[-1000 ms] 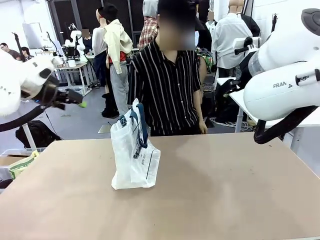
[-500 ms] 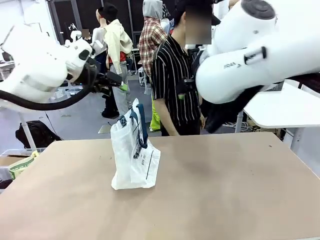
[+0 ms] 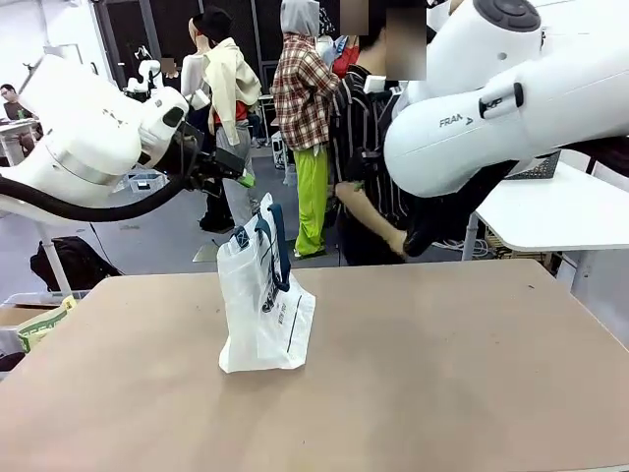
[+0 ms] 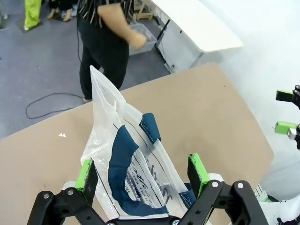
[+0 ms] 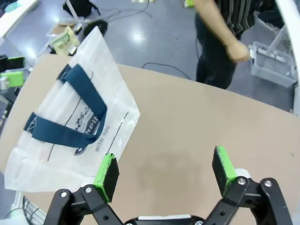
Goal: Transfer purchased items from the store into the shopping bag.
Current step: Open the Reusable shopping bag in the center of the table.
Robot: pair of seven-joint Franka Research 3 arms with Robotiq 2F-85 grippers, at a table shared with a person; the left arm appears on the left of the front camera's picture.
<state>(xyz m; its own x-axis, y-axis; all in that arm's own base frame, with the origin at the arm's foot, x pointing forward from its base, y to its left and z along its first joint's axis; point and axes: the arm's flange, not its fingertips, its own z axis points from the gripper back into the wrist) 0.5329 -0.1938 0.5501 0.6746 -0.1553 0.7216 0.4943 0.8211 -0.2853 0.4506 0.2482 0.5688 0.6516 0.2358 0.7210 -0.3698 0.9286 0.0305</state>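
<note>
The bag (image 4: pixel 138 151) stood just beneath the left end effector (image 4: pixel 143 174); bare tabletop (image 5: pixel 187 124) lay beneath the right end effector (image 5: pixel 164 172).

Stock on your bench, listed by material.

- Shopping bag (image 3: pixel 263 315): thin translucent white plastic film, crinkled, with a soft sheen. You will find its handles (image 5: pixel 84 89) are dark blue woven strap, matt.
- Table (image 3: pixel 462 374): smooth, matt tan board.
- Arm shells (image 3: pixel 511 108): glossy white moulded plastic.
- Your left gripper (image 4: pixel 143 174) and right gripper (image 5: pixel 164 172): matt black hard links. The green pads (image 4: pixel 87 176) are dull and rubber-like.
- Person's shirt (image 5: pixel 241 11): striped cloth.
</note>
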